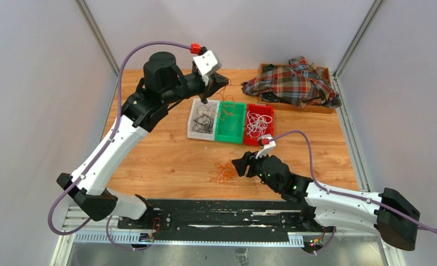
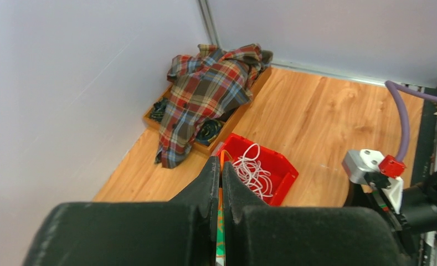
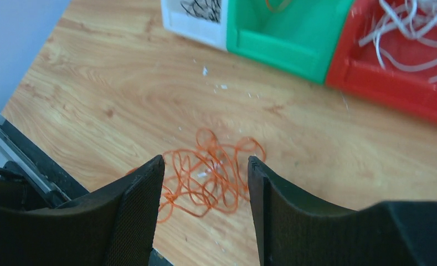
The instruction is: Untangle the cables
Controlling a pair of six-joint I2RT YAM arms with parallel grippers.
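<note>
the right gripper [image 3: 205,166] is held wide, the orange cables [image 3: 202,185] lying between and just below its fingers [image 3: 141,216]; several loops could be snagged as one knot. the left gripper [image 2: 220,169] is pinched on an orange strand [image 2: 222,159].

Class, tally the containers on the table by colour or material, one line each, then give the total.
white bin: 1
green bin: 1
red bin: 1
wooden tray: 1
Total: 4
</note>
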